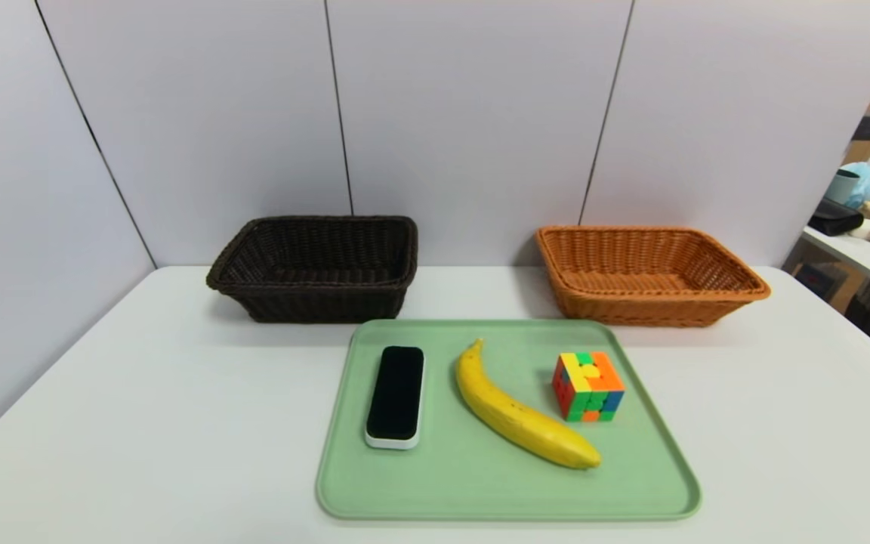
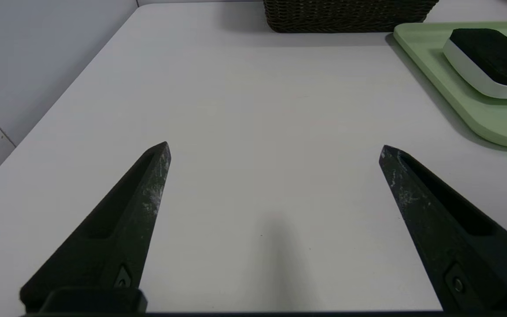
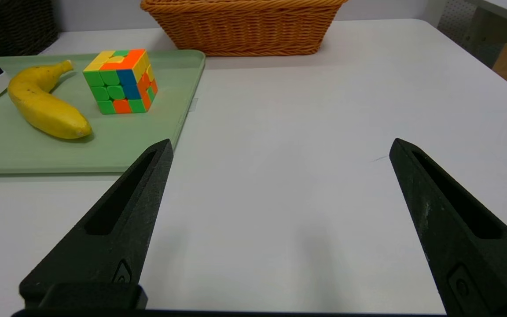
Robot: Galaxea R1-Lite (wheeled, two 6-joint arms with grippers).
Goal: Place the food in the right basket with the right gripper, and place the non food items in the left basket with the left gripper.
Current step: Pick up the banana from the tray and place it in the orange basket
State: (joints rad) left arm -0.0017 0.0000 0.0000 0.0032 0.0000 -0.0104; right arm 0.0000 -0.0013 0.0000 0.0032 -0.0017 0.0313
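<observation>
On a green tray lie a black slab with a white base, a yellow banana and a multicoloured puzzle cube. Behind the tray stand the dark brown left basket and the orange-tan right basket, both with nothing in them. Neither arm shows in the head view. My left gripper hangs open over bare table, short of the tray and the slab. My right gripper is open over bare table beside the tray, with the banana and cube farther off.
The white table has grey wall panels behind and at the left. Another table with clutter stands off the far right corner. The dark basket's wall and the orange basket show at the far side in the wrist views.
</observation>
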